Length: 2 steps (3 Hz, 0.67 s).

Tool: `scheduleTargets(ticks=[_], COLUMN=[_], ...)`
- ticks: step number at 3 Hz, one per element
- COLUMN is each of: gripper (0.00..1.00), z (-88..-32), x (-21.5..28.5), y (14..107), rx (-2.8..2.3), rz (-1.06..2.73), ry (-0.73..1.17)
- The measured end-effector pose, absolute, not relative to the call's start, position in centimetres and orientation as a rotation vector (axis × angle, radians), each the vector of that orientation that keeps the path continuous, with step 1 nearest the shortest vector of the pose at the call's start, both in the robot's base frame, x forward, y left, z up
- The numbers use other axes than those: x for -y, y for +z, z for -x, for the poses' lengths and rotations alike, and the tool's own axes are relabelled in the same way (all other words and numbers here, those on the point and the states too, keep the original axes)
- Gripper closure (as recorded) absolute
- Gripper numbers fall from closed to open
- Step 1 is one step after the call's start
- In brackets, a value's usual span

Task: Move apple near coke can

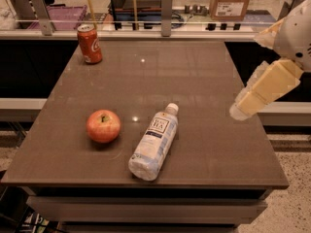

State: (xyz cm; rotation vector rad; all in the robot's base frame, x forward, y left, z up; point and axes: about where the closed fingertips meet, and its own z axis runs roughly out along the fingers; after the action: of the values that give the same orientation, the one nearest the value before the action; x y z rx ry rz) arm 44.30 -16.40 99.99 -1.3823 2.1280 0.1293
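The red-orange apple (pixel 103 125) sits on the brown table (pixel 194 81), front left. The coke can (pixel 90 43) stands upright at the table's far left corner, well apart from the apple. My gripper (pixel 243 108) hangs in the air at the right edge of the table, its cream-coloured end pointing down-left. It is far to the right of the apple and holds nothing that I can see.
A clear plastic bottle with a white label (pixel 154 141) lies on its side just right of the apple. A glass rail with posts (pixel 166 13) runs behind the table. A cardboard box (pixel 232 1) stands beyond it.
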Motion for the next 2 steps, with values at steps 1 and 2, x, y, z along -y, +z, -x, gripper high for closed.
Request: scheduleTargets(ticks=[1,2], gripper=[0.0,0.0], z=[-44.4,-44.6], x=[13.8,11.1], y=[100.7,100.9], rx=[-2.09,-2.058], rz=[1.37,1.34], ry=[0.169,0.24])
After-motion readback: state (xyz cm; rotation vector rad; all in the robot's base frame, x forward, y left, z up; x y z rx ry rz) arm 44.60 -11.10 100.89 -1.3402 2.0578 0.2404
